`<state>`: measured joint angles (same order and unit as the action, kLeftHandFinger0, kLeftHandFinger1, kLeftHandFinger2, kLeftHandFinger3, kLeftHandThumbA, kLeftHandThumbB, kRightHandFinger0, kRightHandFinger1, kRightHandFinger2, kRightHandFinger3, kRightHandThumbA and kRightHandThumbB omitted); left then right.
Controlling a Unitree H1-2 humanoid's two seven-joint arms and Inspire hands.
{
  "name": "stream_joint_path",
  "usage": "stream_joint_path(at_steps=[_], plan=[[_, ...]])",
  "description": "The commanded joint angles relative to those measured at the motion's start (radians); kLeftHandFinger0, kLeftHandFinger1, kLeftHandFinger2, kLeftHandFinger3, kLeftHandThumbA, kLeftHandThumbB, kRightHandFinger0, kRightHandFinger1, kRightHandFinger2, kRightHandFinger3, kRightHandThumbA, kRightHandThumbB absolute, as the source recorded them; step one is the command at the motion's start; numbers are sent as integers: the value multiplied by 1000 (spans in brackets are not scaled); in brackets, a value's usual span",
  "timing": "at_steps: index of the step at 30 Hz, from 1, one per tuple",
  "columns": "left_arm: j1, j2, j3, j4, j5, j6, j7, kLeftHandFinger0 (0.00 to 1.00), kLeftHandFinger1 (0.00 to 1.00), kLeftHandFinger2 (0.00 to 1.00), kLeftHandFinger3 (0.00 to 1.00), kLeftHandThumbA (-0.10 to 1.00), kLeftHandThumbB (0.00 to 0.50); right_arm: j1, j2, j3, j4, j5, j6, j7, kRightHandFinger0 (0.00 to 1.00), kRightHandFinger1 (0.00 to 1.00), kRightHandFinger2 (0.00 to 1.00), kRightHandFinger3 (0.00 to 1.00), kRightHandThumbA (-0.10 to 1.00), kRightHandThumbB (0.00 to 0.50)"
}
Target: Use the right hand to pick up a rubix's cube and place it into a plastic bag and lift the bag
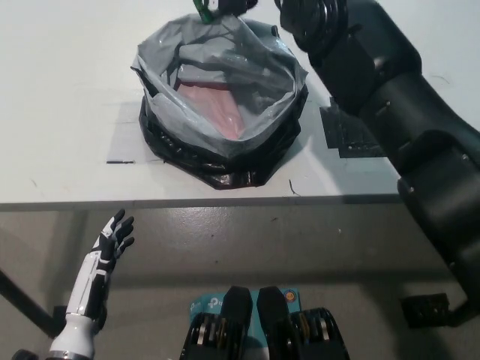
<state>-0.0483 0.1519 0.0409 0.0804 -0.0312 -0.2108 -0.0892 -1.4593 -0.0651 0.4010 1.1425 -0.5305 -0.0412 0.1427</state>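
Observation:
A grey and black plastic bag (221, 105) stands open on the white table (60, 90), with a reddish lining showing inside. My black right arm (375, 90) reaches across from the right toward the top edge of the picture. The right hand (229, 6) is mostly cut off by that edge, just beyond the bag's far rim. A green edge of the rubik's cube (202, 9) peeks out beside it, apparently held. My white left hand (112, 240) rests low at the lower left, below the table edge, fingers spread.
A black square patch (352, 135) lies on the table right of the bag, partly covered by my arm. The table's front edge (225, 202) runs across the middle, with floor below it.

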Motion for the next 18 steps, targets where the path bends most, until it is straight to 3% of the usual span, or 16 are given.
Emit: stream_joint_path(at_steps=[1, 2, 3, 7, 10, 12, 14, 16, 17, 18], plan=[[-12, 12, 3, -26, -1, -13, -5, 1000, 1000, 1000, 1000, 1000, 220, 8, 16, 3, -46, 3, 9, -24, 33, 540, 934, 950, -100, 218], [-13, 12, 4, -26, -12, -12, -9, 1000, 1000, 1000, 1000, 1000, 211, 25, 16, 8, -42, -2, -3, -35, 47, 568, 963, 879, -100, 226], [-15, 12, 5, -25, -15, -12, -10, 1000, 1000, 1000, 1000, 1000, 211, 30, 16, 9, -38, -4, -9, -40, 47, 568, 963, 879, -100, 226], [-21, 14, 7, -25, -20, -8, -14, 1000, 1000, 1000, 1000, 1000, 209, 78, 10, 22, -50, -18, 0, -49, 26, 585, 942, 959, -100, 224], [-15, 14, 6, -30, -8, -7, -8, 997, 1000, 1000, 1000, 1000, 211, 105, 12, 20, -62, -8, -6, -35, 21, 569, 920, 946, -100, 222], [-12, 12, 3, -27, -5, -8, -9, 997, 1000, 1000, 1000, 1000, 217, 121, 15, 24, -63, -3, 7, 1, 68, 624, 986, 1000, -100, 205], [-12, 11, 1, -23, -6, -12, -11, 990, 1000, 1000, 1000, 1000, 200, 130, 19, 28, -57, -3, 9, 8, 79, 588, 934, 987, -100, 206], [-1, 10, 0, -27, -7, -12, -11, 981, 1000, 1000, 1000, 1000, 208, 148, 26, 40, -49, -7, -14, 12, 104, 560, 872, 905, -100, 203], [6, 9, 0, -28, -10, -13, -13, 978, 1000, 1000, 1000, 1000, 209, 153, 30, 46, -47, -7, -15, 24, 292, 690, 941, 965, -34, 224], [12, 8, 0, -31, -10, -11, -13, 979, 1000, 1000, 1000, 1000, 209, 157, 32, 50, -47, -4, -12, 45, 528, 884, 1000, 1000, 179, 276]])
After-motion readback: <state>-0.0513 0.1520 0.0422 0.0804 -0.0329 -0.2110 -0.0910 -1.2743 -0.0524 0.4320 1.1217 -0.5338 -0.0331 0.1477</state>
